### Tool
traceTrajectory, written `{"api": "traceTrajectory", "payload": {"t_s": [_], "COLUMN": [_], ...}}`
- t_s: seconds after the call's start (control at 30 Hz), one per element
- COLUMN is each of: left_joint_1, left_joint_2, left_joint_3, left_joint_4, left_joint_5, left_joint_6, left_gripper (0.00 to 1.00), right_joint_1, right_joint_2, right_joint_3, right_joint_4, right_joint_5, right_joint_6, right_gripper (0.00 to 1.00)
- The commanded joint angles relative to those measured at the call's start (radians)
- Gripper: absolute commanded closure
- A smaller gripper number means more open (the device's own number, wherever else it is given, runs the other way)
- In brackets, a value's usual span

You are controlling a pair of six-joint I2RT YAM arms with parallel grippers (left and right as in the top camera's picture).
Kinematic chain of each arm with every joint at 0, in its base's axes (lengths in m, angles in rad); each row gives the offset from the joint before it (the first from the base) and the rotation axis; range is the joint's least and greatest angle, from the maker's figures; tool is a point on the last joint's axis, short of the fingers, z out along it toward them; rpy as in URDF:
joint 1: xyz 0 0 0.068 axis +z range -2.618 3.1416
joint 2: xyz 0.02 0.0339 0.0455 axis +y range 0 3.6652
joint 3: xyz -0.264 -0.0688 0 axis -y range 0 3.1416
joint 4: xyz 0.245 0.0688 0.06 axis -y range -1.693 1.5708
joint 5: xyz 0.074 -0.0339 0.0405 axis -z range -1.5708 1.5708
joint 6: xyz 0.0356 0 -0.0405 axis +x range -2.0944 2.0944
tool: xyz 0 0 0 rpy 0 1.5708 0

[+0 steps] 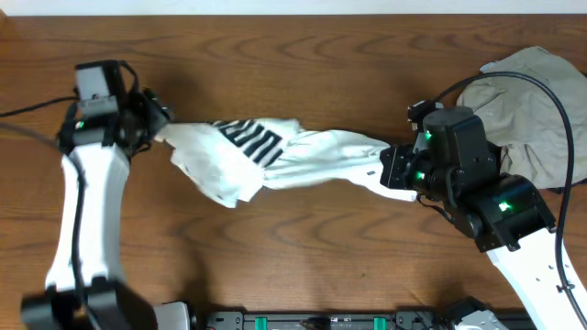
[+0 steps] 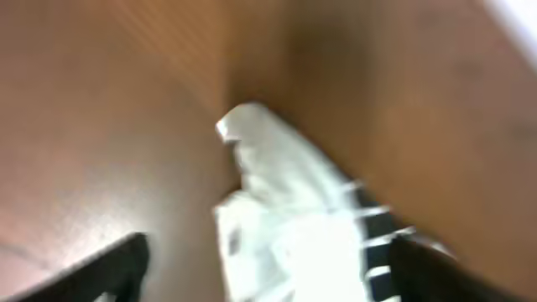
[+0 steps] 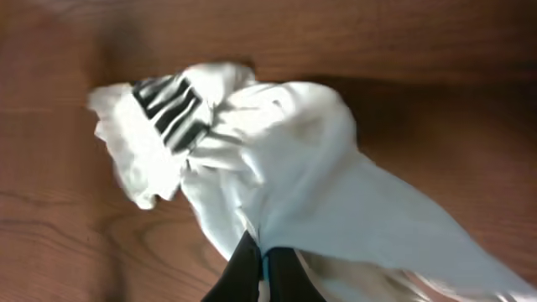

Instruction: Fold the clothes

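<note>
One white T-shirt (image 1: 316,158), grey-beige shirt (image 1: 537,101) beside right arm (image 1: 537,266)

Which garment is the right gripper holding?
The white T-shirt with black lettering, pinched by the right gripper; the grey-beige shirt lies bunched far right.

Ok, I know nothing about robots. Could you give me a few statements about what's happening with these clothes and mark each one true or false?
1. The white T-shirt lies neatly folded. False: it is bunched and stretched out lengthwise between the two grippers.
2. The right gripper is pinched shut on the white T-shirt. True.
3. The left gripper has its fingers wide apart, with the shirt's end between them. True.
4. The grey-beige garment lies next to the left gripper. False: it is heaped at the far right, behind the right gripper.
5. The white T-shirt carries black print. True.
</note>
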Motion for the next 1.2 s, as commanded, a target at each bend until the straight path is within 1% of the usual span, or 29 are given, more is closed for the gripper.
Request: {"api": "traceTrajectory", "payload": {"t_s": [0.0, 0.1, 0.2, 0.27, 0.43, 0.57, 0.7, 0.77, 0.83, 0.97, 1.03, 1.17], "left_joint_1": [0.004, 0.004, 0.004, 0.003, -0.014, -0.047, -0.087, -0.113, -0.134, -0.156, -0.156, -0.156], "left_joint_2": [0.029, 0.019, -0.013, -0.04, -0.073, -0.088, -0.115, -0.146, -0.179, -0.245, -0.258, -0.246], "left_joint_3": [0.014, 0.014, 0.014, 0.014, 0.011, -0.022, -0.098, -0.165, -0.242, -0.417, -0.469, -0.522], "left_joint_4": [-0.045, -0.111, -0.197, -0.281, -0.47, -0.526, -0.51, -0.476, -0.42, -0.235, -0.169, -0.046], "left_joint_5": [-0.034, -0.021, 0.069, 0.181, 0.345, 0.453, 0.516, 0.54, 0.54, 0.539, 0.539, 0.535], "left_joint_6": [0.027, 0.027, 0.034, 0.08, 0.174, 0.275, 0.279, 0.268, 0.21, 0.068, 0.004, -0.072], "left_gripper": [0.01, 0.01, 0.01, 0.01, 0.01, 0.01, 0.01, 0.01, 0.01, 0.01, 0.01, 0.01], "right_joint_1": [-0.008, -0.008, -0.008, -0.008, -0.008, -0.008, -0.008, -0.008, -0.008, -0.008, -0.008, -0.008], "right_joint_2": [-0.005, -0.005, -0.005, -0.005, -0.005, -0.005, -0.005, -0.005, -0.005, -0.005, -0.005, -0.005], "right_joint_3": [0.014, 0.014, 0.014, 0.014, 0.014, 0.014, 0.014, 0.014, 0.014, 0.014, 0.014, 0.014], "right_joint_4": [-0.003, -0.003, -0.003, 0.0, 0.016, 0.032, 0.034, 0.034, 0.034, 0.038, 0.039, 0.039], "right_joint_5": [0.01, 0.01, 0.013, 0.013, 0.013, 0.013, 0.013, 0.013, 0.013, 0.013, 0.013, 0.013], "right_joint_6": [0.016, 0.016, 0.016, 0.016, 0.017, 0.018, 0.025, 0.025, 0.024, 0.024, 0.024, 0.024], "right_gripper": [0.98, 0.98, 0.98, 0.98, 0.99, 0.98, 0.98, 0.99, 0.98, 0.98, 0.98, 0.98]}}
